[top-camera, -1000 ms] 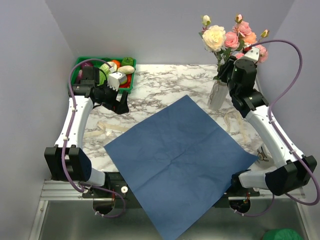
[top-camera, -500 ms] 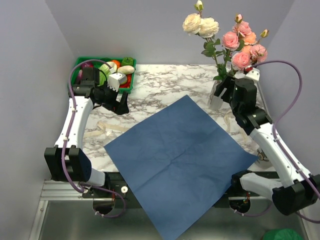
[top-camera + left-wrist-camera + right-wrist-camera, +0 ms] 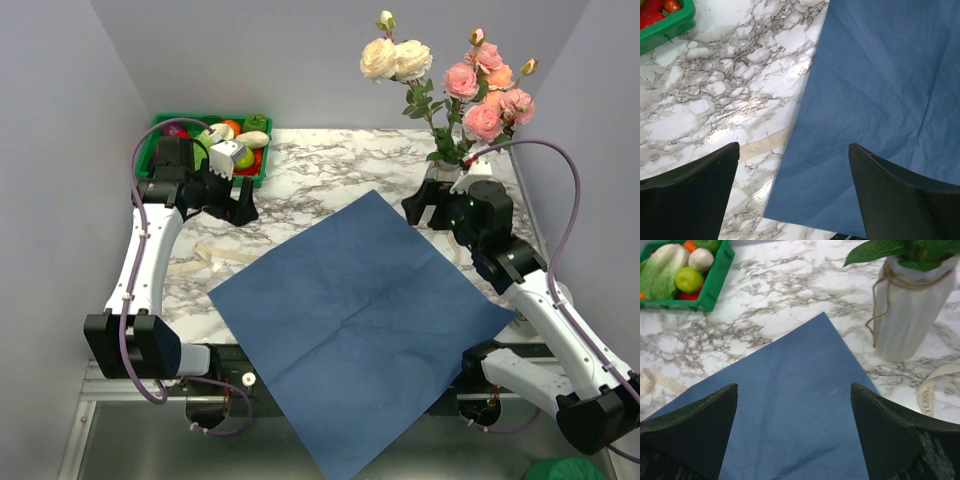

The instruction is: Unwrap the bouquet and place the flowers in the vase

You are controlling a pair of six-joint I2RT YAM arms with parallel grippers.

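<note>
From above, the flowers [image 3: 465,80] are seen upright, far right, the paper [image 3: 350,300] laid flat mid-table. Left wrist: the left gripper [image 3: 794,150] is held released above the paper's edge. Right wrist: the right gripper [image 3: 794,387] is spread empty before the vase [image 3: 910,315], where the stems are lodged, so delivery is judged done

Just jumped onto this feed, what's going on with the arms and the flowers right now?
The flowers stand in the vase at the far right of the table. The blue paper lies flat and unfolded in the middle, with a beige ribbon loose beside it. The right gripper hangs open and empty just in front of the vase, touching nothing. The left gripper is open too, empty, above the paper's left edge near the green crate.
</note>
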